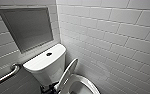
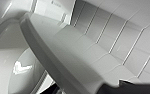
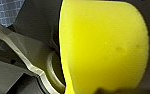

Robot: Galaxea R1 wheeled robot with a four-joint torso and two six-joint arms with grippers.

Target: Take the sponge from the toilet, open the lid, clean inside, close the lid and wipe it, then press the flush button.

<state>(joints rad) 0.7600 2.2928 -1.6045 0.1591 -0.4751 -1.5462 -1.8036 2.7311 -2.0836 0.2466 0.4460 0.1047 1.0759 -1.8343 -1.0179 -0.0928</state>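
The white toilet [image 1: 44, 66] stands against the tiled wall, with the dark round flush button [image 1: 49, 54] in the middle of its tank top. The lid [image 1: 68, 72] is raised about halfway, tilted over the seat and bowl [image 1: 87, 83]. My left gripper [image 1: 48, 89] is a dark shape at the lid's lower edge, open. In the left wrist view the lid's grey edge [image 2: 66, 57] runs close across, with the bowl's inside [image 2: 21, 72] behind it. The yellow sponge [image 3: 103, 47] looms large in the right wrist view, with my right gripper [image 3: 108, 90] shut on it.
A metal grab bar [image 1: 6, 75] runs along the wall left of the tank. A recessed grey panel [image 1: 28, 27] sits above the tank. White tiled walls [image 1: 116, 42] close in behind and to the right of the toilet.
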